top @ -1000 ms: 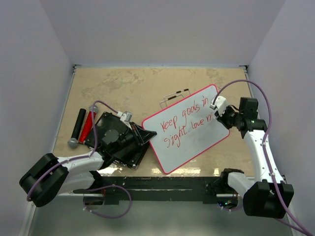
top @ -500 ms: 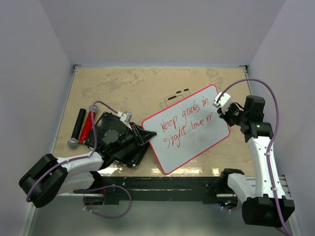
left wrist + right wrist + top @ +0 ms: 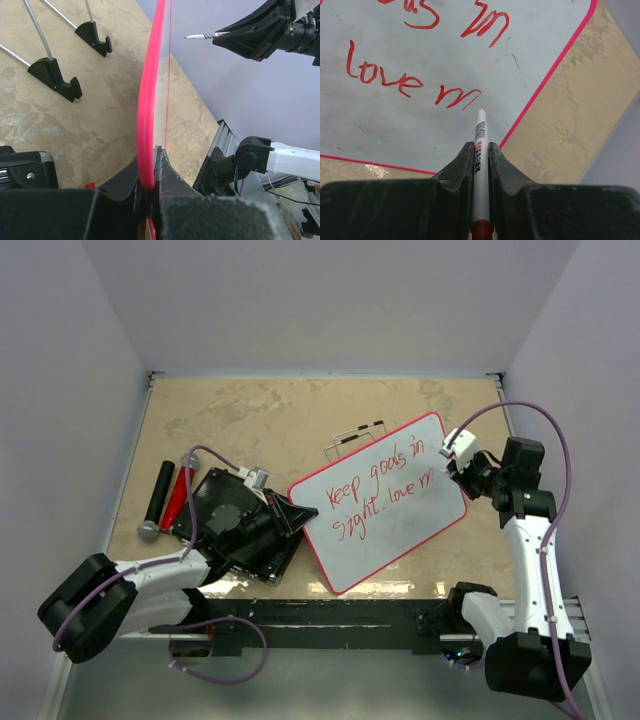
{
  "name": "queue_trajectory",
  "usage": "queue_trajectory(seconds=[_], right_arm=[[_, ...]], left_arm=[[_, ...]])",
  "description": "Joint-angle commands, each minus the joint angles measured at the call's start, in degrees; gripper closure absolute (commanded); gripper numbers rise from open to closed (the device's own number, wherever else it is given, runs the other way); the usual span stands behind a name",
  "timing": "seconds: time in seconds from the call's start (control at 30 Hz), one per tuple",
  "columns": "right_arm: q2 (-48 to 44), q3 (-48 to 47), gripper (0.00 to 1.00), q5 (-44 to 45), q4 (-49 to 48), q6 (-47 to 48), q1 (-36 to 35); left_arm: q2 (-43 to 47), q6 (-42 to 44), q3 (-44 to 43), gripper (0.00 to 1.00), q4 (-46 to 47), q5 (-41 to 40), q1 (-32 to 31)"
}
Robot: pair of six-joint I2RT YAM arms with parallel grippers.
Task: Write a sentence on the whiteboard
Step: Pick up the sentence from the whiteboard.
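Note:
The whiteboard (image 3: 400, 525), white with a thin red rim, lies tilted on the tan table. The sentence (image 3: 372, 492) runs across it in red, in two lines ending in "love m" (image 3: 410, 82). My left gripper (image 3: 291, 513) is shut on the board's left corner, and the red rim (image 3: 145, 115) passes between its jaws. My right gripper (image 3: 453, 462) hovers over the board's right edge, shut on a white marker (image 3: 479, 137). The marker's tip (image 3: 480, 110) points just right of the last "m" and looks lifted off the surface. In the left wrist view the marker (image 3: 206, 35) hangs in the air.
A black ribbed slab (image 3: 232, 528) lies under my left arm. Left of it are a black cylinder (image 3: 158, 496) and a red microphone (image 3: 180, 494). A wire stand with black clips (image 3: 356, 436) sits behind the board, its feet (image 3: 56, 76) close to the rim.
My right gripper has risen a little with the marker, its tip still just past the last "m". The left gripper and the board have not moved.

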State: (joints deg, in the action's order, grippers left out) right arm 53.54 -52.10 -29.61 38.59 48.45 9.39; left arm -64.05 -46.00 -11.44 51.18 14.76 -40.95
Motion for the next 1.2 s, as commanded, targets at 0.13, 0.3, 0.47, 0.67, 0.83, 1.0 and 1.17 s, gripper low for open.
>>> queue_trajectory(seconds=[0.13,0.3,0.47,0.67,0.83,1.0,1.17], right_arm=[[3.1,-1.1,1.00,-6.8,-0.1,2.1,5.0],[4.5,0.4,1.00,-9.0,-1.6,1.7,5.6],[7.3,0.2,1.00,-10.4,-2.6,2.1,5.6],[7.8,0.8,1.00,-9.1,-4.6,0.7,5.5],[6.9,1.6,1.00,-8.4,-6.6,-0.5,5.5],[8.1,1.6,1.00,-7.6,-7.6,-1.3,5.5],[7.8,2.7,1.00,-7.7,-10.1,-2.7,5.4]], left_arm=[[-1.2,7.2,1.4,1.00,-8.9,3.0,-0.5],[-1.7,7.3,1.2,1.00,-8.6,3.2,-0.5],[-2.0,7.6,1.0,1.00,-8.7,3.3,-0.4],[-2.1,7.5,1.2,1.00,-8.7,3.1,-0.4],[-2.6,7.6,0.7,1.00,-8.6,3.3,-0.4],[-2.6,7.7,0.7,1.00,-8.6,3.3,-0.5],[-2.7,7.7,0.8,1.00,-8.5,3.4,-0.5]])
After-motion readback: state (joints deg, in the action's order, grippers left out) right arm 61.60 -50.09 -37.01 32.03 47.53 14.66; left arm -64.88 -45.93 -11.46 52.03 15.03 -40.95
